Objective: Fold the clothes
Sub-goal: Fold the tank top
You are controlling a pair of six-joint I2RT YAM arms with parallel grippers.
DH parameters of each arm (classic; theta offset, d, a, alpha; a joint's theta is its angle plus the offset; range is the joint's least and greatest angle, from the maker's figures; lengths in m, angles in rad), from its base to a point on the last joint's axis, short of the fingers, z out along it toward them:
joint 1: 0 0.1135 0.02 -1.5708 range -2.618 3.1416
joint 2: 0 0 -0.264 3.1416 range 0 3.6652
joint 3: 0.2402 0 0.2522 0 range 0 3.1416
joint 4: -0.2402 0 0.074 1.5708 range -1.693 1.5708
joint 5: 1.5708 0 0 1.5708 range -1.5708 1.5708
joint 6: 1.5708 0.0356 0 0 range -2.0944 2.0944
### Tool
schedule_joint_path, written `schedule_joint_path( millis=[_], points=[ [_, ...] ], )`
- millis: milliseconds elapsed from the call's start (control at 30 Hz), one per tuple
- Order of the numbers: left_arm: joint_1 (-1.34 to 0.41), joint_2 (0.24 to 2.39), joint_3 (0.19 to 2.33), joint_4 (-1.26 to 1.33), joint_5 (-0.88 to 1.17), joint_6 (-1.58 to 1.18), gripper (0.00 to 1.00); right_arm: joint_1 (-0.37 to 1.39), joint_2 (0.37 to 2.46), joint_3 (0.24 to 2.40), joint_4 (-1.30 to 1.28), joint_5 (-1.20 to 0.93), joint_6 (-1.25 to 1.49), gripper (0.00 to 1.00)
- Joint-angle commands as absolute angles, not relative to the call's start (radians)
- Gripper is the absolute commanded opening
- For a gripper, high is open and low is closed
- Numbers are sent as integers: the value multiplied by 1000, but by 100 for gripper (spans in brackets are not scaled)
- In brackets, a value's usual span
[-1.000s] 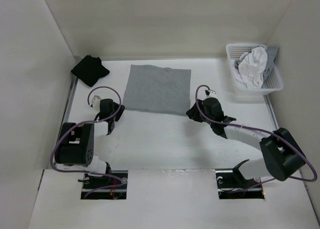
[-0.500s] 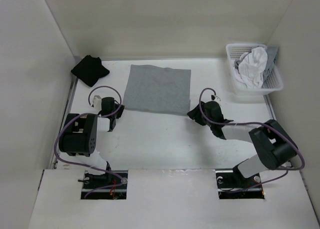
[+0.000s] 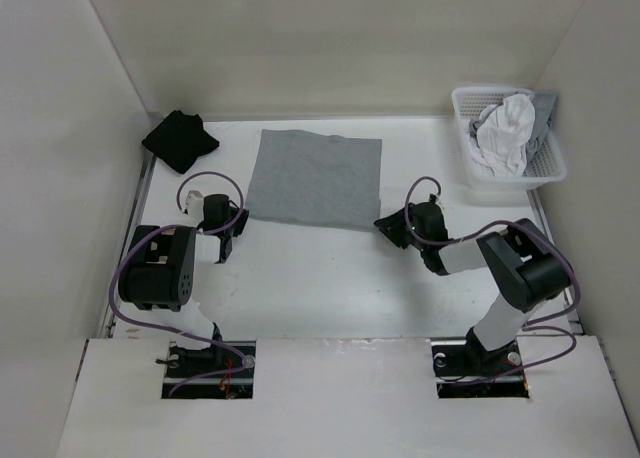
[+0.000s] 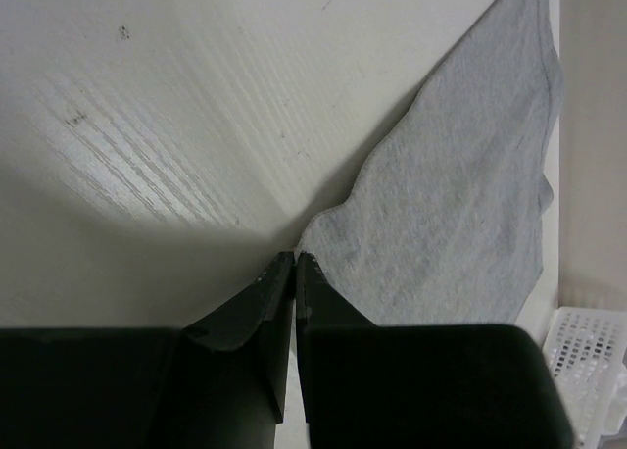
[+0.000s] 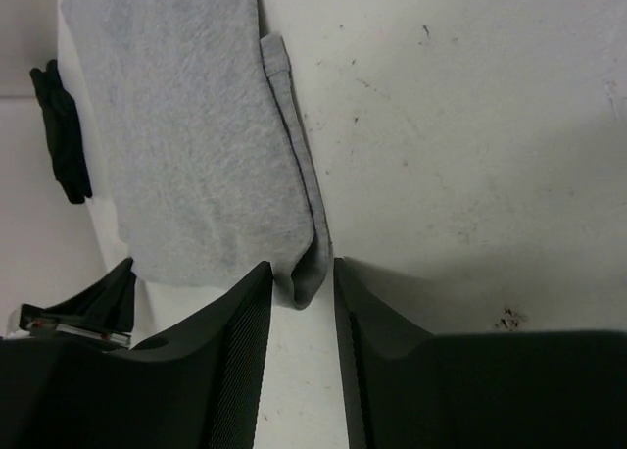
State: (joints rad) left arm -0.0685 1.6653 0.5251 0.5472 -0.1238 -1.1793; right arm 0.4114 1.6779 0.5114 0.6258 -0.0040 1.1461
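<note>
here the top (image 3: 315,178) lies flat on the white counter (image 3: 320,288), towards the far side and about midway across. it is a pale heather grey, thin and soft, with no print. it makes a rough four-sided shape, a little wider at the near edge, and its surface is smooth. in the right wrist view a narrow band (image 5: 278,72) of the same fabric sticks out along its right edge, and the near-right corner is rolled into a small fold.

the left pincer (image 4: 295,259) has its fingers pressed together on the very tip of the top's near-left corner, which rises slightly off the counter there. the right pincer (image 5: 302,269) has its fingers apart, one on each side of the rolled near-right corner, and the fabric sits between them unclamped.

by count there is one grey top. there is one black bundle (image 3: 180,140) at the far left corner, well apart from the top. one white basket (image 3: 548,170) stands at the far right, holding a heap of white and grey laundry (image 3: 505,133). there are two arms and two pincers.
</note>
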Motion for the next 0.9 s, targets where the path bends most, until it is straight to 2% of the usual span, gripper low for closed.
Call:
schedule_joint_path(
  millis=[0, 233, 433, 533, 667, 867],
  points=[
    [-74, 1678, 532, 575, -141, -1181, 1, 390, 1713, 508, 730, -69, 1207, 34],
    [-68, 1652, 522, 578, -141, -1183, 0, 378, 1733, 535, 741, -107, 1210, 9],
    [-74, 1527, 506, 574, -141, -1167, 0, 386, 1628, 525, 735, -75, 1152, 1],
    [-84, 1349, 485, 529, -150, -1141, 0, 415, 1464, 514, 645, -43, 1073, 0],
    [-96, 1016, 511, 343, -182, -1083, 0, 499, 1131, 554, 343, 61, 916, 0],
    [-111, 602, 713, 22, -195, -1016, 0, 730, 723, 803, -137, 326, 706, 0]
  ],
)
